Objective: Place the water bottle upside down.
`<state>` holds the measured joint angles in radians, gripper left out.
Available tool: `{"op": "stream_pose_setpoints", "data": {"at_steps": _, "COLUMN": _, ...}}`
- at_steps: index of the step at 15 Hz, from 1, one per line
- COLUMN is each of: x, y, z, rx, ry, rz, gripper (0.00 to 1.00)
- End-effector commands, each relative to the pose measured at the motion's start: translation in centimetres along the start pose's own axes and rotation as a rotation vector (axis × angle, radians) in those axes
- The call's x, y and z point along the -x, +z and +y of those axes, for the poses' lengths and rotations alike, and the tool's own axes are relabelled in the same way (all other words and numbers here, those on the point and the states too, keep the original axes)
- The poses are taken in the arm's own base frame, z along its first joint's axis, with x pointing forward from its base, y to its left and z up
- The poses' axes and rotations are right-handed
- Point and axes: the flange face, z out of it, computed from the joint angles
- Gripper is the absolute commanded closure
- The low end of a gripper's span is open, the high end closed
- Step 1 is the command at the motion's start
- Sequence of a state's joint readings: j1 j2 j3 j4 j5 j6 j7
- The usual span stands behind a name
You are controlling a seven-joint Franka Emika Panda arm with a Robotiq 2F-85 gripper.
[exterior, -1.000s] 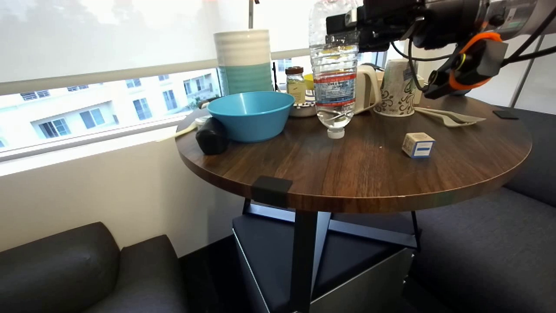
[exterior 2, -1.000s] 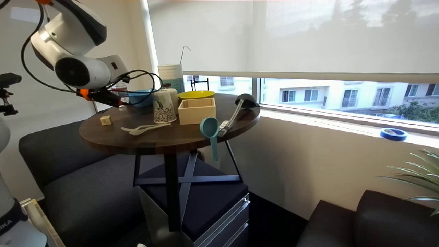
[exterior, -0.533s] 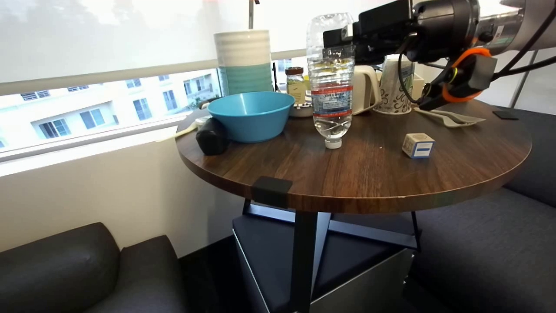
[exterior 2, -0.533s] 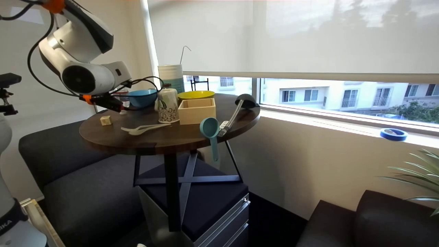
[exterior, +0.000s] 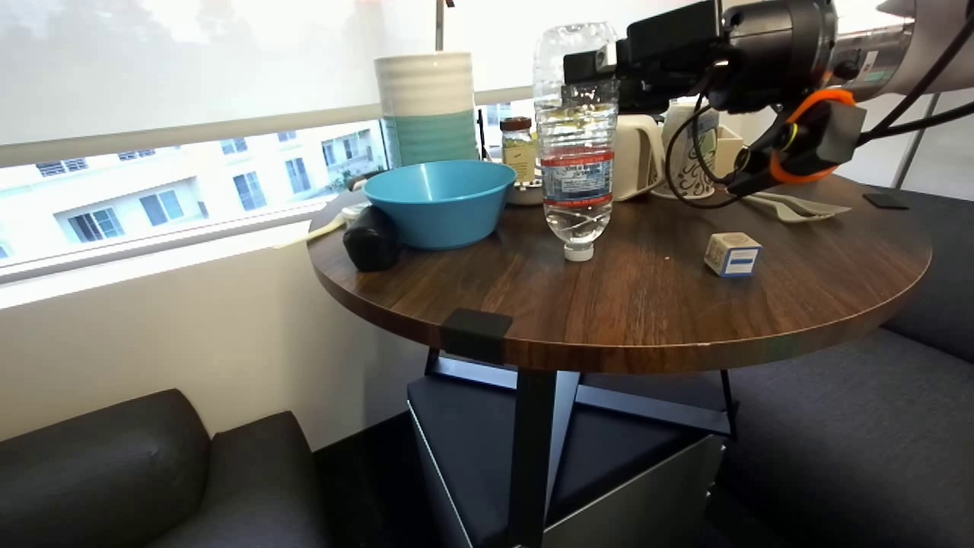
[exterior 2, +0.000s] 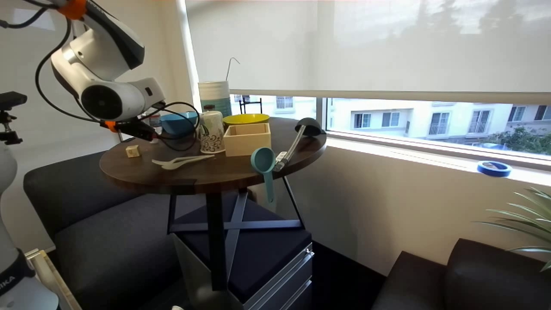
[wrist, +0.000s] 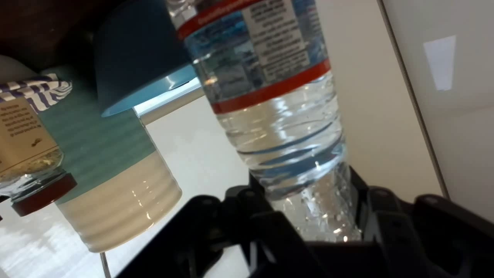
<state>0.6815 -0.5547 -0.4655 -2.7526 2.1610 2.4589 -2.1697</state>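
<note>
"Where do we see the clear plastic bottle [exterior: 576, 179] with the blue-and-red label?"
"Upside down, its white cap [exterior: 578, 252] at the round brown wooden table [exterior: 609, 304]; whether it touches, we cannot tell."
"And the black two-finger gripper [wrist: 307, 187]?"
"It is closed around the bottle, as far as this permits."

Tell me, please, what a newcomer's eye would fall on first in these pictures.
Probably the clear water bottle, held upside down in the gripper, its white cap at or just above the round table. Next, perhaps, the bright blue bowl, left of the bottle in an exterior view, with a tall cream-and-teal crock behind it. Then, in an exterior view, the teal scoop, its handle hanging past the table's edge.
</note>
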Motion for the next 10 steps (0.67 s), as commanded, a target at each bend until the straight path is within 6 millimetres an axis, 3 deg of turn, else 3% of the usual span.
{"op": "stream_pose_setpoints", "data": {"at_steps": 1, "x": -0.28, "y": 0.33, "z": -0.52, "rx": -0.053, "ry": -0.026, "rz": 0.011, "gripper": 0.76}}
{"op": "stream_pose_setpoints", "data": {"at_steps": 10, "x": -0.25, "y": 0.24, "z": -0.14, "rx": -0.111, "ry": -0.08, "rz": -0.021, "gripper": 0.76}}
